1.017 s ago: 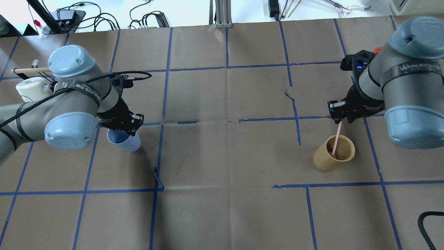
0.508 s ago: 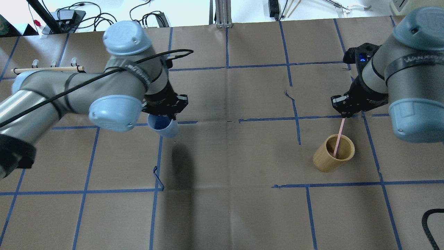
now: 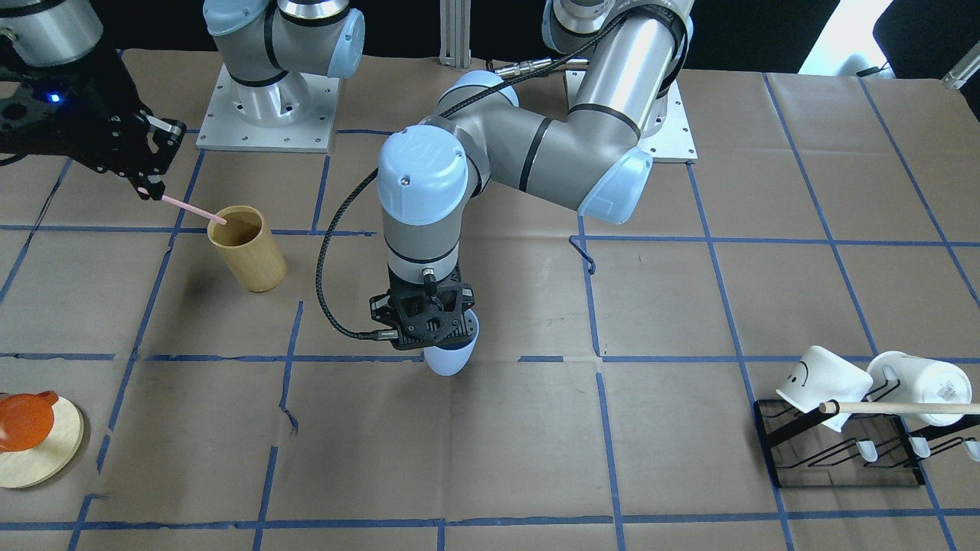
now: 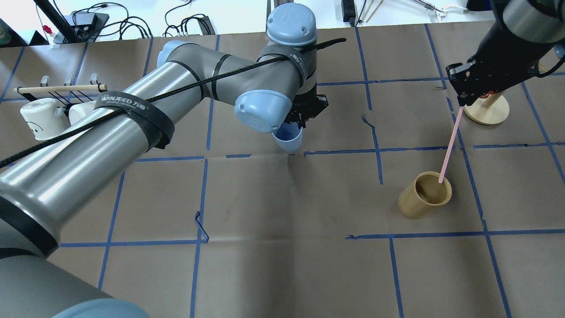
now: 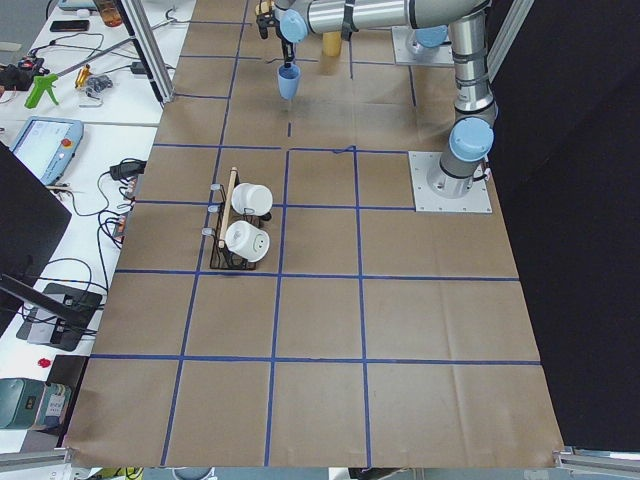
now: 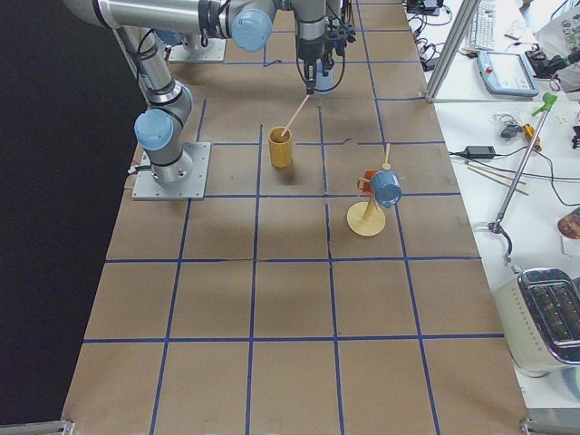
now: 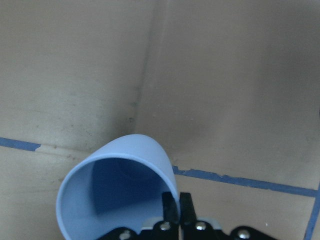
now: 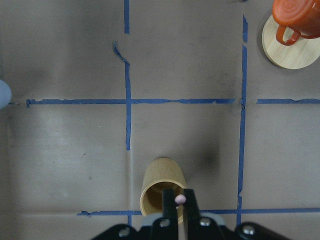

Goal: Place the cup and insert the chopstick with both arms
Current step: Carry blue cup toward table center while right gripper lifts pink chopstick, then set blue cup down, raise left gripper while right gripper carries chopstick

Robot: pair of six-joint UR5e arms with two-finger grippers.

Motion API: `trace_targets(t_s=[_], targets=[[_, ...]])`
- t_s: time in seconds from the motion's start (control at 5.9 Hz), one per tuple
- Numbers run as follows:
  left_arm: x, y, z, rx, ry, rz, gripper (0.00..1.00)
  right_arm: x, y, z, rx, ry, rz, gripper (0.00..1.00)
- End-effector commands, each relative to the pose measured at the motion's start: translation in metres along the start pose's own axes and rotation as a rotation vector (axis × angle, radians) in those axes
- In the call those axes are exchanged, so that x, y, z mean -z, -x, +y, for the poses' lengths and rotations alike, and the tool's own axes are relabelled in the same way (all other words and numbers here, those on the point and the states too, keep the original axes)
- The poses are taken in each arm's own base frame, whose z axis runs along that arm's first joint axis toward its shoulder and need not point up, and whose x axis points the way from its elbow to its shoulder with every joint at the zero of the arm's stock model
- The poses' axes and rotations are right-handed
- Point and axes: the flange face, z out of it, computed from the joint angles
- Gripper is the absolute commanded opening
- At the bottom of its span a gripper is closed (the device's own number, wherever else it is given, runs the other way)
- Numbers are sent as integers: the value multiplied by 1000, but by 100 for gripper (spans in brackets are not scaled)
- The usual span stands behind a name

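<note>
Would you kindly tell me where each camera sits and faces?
Front-facing: across table, facing robot; left arm, right arm.
Overhead: behind robot, looking down; both arms.
Exterior left: table end; left arm nearer.
Exterior right: opposite end; right arm nearer.
Left wrist: down; left gripper, blue cup.
Right wrist: down; right gripper, pink chopstick.
Overhead and right wrist share bamboo holder.

Table (image 4: 282,274) surfaced in brown paper, gridded with blue tape (image 4: 132,243). White bench (image 5: 120,110) alongside carries loose cables (image 4: 178,30). Dark backdrop (image 5: 580,200) on the opposite side.

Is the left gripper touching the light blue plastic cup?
Touching. Left wrist view: the left gripper pinches the rim of the light blue plastic cup.
</note>
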Motion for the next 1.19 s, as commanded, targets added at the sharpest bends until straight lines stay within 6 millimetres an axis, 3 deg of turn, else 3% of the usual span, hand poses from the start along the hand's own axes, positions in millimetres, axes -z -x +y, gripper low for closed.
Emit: trace_targets(t_s=[0.0,0.17,0.51,0.68,1.02], targets=[[-6,-4,1,-10,1,-11,0,48,2,-7,-20,26,-28,5],[-11,-2,3,-10,16,-24,2,43,1,-16,-77,75,-41,5],[-35,6,11,-1,37,-62,16,34,12,-20,-107,108,-50,5],[-30,6,11,7,27,-61,97,28,19,-24,-112,119,-48,5],[22,16,7,19,-28,-22,99,17,34,-33,-100,123,-35,5]])
